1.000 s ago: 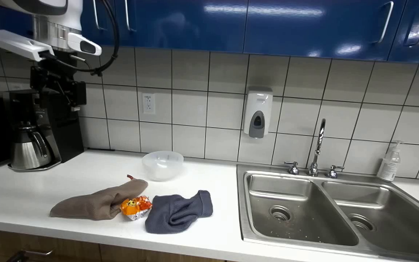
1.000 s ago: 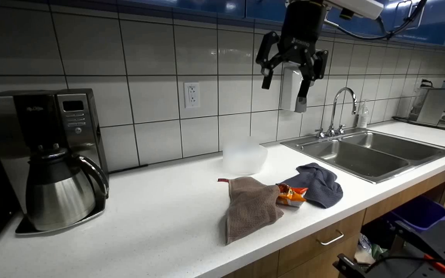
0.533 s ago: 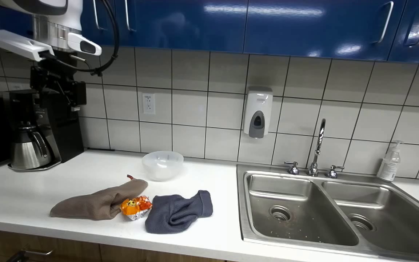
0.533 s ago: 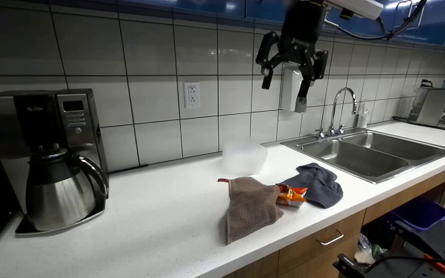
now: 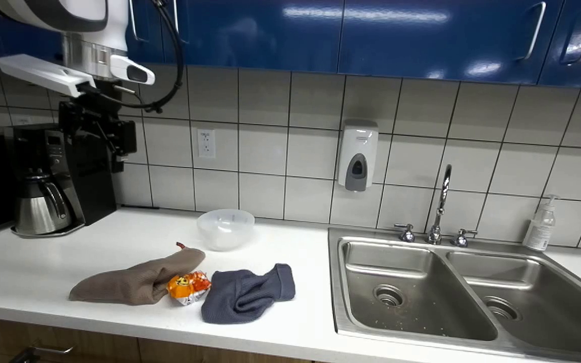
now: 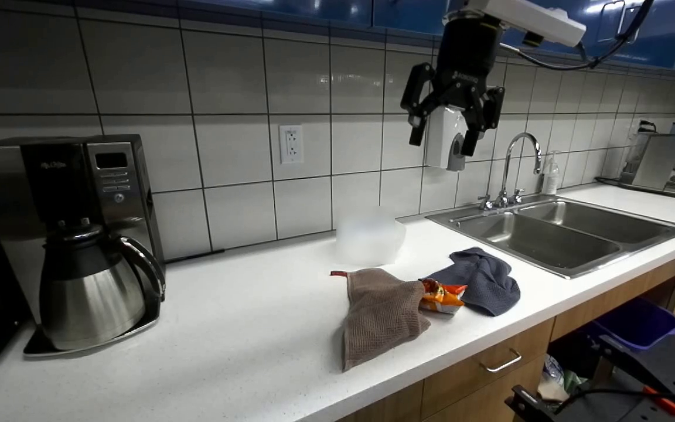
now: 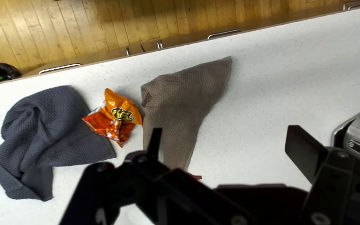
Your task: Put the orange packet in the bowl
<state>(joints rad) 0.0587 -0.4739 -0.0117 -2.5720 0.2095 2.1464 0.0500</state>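
Observation:
The orange packet (image 5: 188,287) lies on the counter between the brown cloth (image 5: 139,278) and the blue-grey cloth (image 5: 248,293). It shows in both exterior views (image 6: 442,297) and at left of centre in the wrist view (image 7: 117,118). The translucent white bowl (image 5: 225,230) stands upright behind the cloths near the tiled wall, also in an exterior view (image 6: 370,239). Its inside looks empty. My gripper (image 6: 443,142) is open and empty, high above the counter. In the wrist view the fingers (image 7: 305,150) stand wide apart, with the packet left of them.
A coffee maker with a steel pot (image 6: 91,287) stands at one end of the counter. A double steel sink (image 5: 416,292) with a faucet (image 5: 441,206) is at the other side. A soap dispenser (image 5: 358,156) hangs on the wall. Blue cabinets (image 5: 250,35) hang above.
The arm stands still between the earlier frames, then my gripper moves rightward and a little down in both exterior views. The packet, cloths and bowl have not moved.

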